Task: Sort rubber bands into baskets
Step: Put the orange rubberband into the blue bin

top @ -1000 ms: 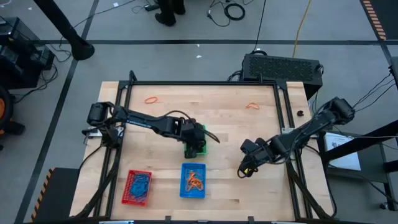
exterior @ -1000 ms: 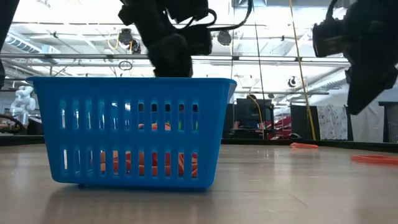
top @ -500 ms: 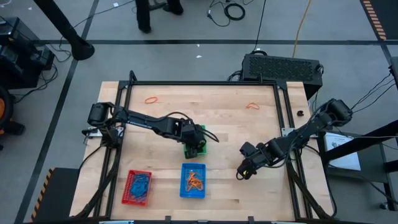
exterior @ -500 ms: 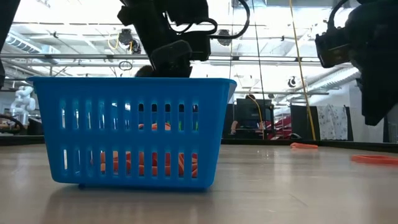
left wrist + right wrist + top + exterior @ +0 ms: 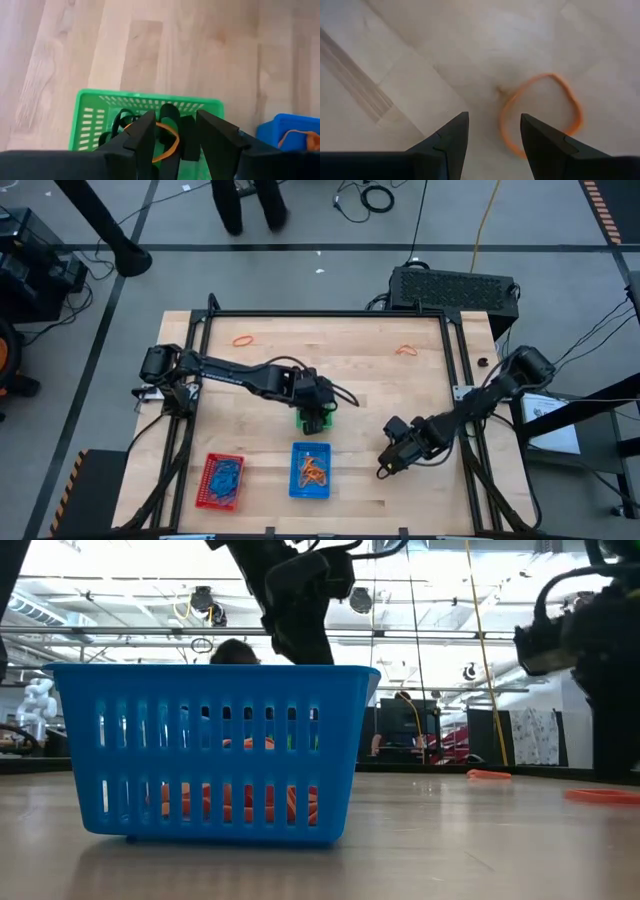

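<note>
Desk [image 5: 380,395]: wooden top w/ black frame around it; both arms reach in over it.

Left arm: extends from left edge toward desk centre. Left hand [image 5: 318,412] sits directly above green basket [image 5: 303,420], which stands near centre. Wrist view: fingers [image 5: 145,135] apart, nothing gripped; an orange band [image 5: 166,141] and black bands [image 5: 120,124] lie in the green basket below them.

Right arm: comes in from right edge. Right hand [image 5: 386,464] low over bare desk, near-right area, right of blue basket. Wrist view: fingers [image 5: 451,137] spread, empty; an orange band on desk [image 5: 540,112] lies just beyond the tips, partly between them, not touched.

Baskets: blue basket [image 5: 310,471] at near edge, approx centre, holds orange bands [image 5: 314,470]. Red basket [image 5: 222,480] left of it, well apart, holds blue bands [image 5: 225,476]. Green basket just beyond the blue one.

Loose bands: one orange far-left [image 5: 244,339], one orange far-right [image 5: 405,350], both well apart from hands.
</note>
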Controlling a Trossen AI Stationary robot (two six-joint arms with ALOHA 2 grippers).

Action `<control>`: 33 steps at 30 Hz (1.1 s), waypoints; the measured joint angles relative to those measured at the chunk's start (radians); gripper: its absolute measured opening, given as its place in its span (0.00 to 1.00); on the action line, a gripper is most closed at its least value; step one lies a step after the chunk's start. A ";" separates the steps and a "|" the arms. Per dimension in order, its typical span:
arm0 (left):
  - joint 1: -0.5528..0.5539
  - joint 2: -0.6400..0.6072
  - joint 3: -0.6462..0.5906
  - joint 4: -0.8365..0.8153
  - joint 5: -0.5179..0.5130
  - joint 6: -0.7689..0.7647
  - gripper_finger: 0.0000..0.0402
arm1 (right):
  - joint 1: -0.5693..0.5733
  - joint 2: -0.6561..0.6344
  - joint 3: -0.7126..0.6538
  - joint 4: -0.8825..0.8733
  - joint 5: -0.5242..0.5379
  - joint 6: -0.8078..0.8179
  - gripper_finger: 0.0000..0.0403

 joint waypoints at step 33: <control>-0.022 -0.175 -0.281 0.739 0.276 -0.104 0.37 | -0.078 -0.251 0.000 0.452 -0.078 -0.164 0.00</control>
